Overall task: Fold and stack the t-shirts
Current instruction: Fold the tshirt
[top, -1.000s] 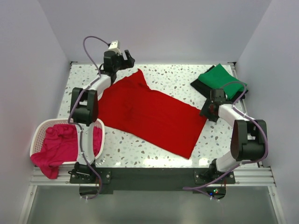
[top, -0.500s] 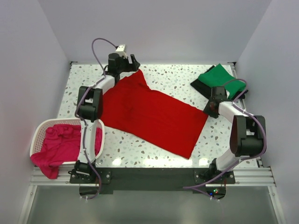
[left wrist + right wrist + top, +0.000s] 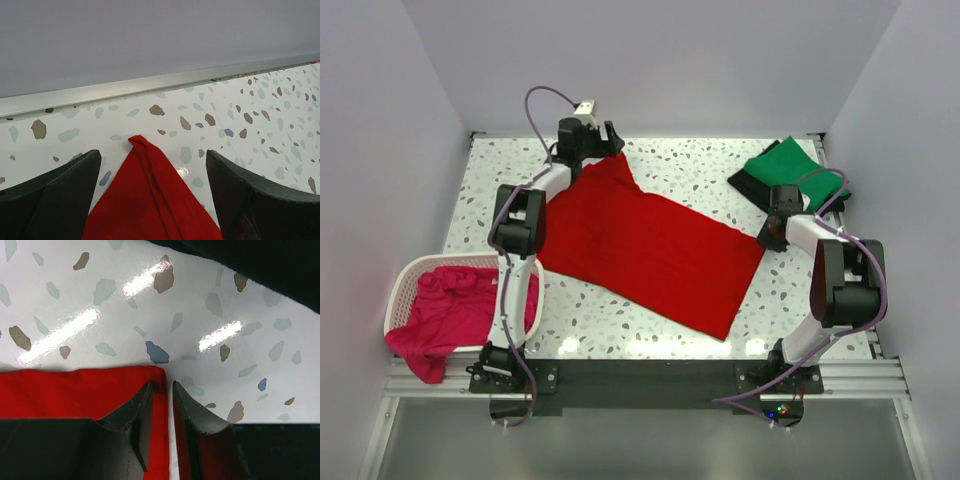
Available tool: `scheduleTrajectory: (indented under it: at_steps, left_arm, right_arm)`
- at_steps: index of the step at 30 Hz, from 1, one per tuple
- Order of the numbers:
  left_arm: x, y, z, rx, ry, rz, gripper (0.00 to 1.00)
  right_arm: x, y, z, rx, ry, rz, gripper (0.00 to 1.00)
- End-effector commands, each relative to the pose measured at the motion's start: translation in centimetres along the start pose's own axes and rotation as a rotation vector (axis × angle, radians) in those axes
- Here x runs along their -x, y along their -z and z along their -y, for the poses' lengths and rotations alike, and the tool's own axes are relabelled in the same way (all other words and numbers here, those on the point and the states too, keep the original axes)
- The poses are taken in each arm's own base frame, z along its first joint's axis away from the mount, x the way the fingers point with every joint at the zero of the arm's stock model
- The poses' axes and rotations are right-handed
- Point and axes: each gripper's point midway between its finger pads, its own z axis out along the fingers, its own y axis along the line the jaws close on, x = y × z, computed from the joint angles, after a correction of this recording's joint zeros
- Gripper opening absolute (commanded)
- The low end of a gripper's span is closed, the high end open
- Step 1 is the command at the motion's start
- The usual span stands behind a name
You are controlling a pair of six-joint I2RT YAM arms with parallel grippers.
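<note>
Red t-shirt spread flat across the middle of the desk, 2 claws at its corners.
The left claw stands wide open astride the far-left tip. The right claw is nearly closed over the right corner; a firm pinch is hard to confirm. Green t-shirt lies on black t-shirt at the far-right corner; pink t-shirt fills the basket at the near-left edge.

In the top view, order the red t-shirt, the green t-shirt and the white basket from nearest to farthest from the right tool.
1. Red t-shirt, corner at the right tool.
2. Green t-shirt, far right.
3. White basket, near left.
</note>
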Motion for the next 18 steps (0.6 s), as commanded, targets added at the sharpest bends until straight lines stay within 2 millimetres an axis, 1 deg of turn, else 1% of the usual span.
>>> scheduleTrajectory:
  at_steps: [1,3,5,9,11,12,13,17,18]
  left_arm:
    - [1.5,-0.8,0.5,-0.025,0.005,0.046,0.9]
    - [1.0,-1.1,0.4,-0.031,0.022,0.038,0.9]
    - [0.9,-1.3,0.8,-0.046,0.042,0.034,0.9]
    - [0.0,-1.6,1.0,-0.058,0.064,0.02,0.88]
    - [0.2,-1.8,1.3,-0.067,0.068,0.023,0.87]
    - [-0.2,-2.0,1.5,-0.071,0.068,0.017,0.87]
    - [0.1,-2.1,1.5,-0.069,0.069,0.023,0.87]
    - [-0.2,-2.5,1.7,-0.064,0.08,0.024,0.84]
    - [-0.6,-2.6,1.6,-0.059,0.085,0.018,0.84]
  right_arm:
    - [2.5,0.1,-0.5,0.006,-0.015,0.073,0.26]
    - [2.5,0.2,-0.7,0.014,-0.015,0.072,0.25]
    - [2.6,0.2,-0.7,0.018,-0.017,0.072,0.25]
    - [2.5,0.1,-0.8,0.019,-0.018,0.068,0.24]
    - [2.4,0.0,-0.9,0.023,-0.017,0.063,0.24]
    - [2.3,0.0,-0.9,0.023,-0.018,0.061,0.24]
    - [2.4,0.0,-0.9,0.025,-0.019,0.061,0.24]
    - [2.4,0.2,-1.1,0.036,-0.019,0.065,0.23]
    - [2.4,0.2,-1.1,0.04,-0.021,0.064,0.23]
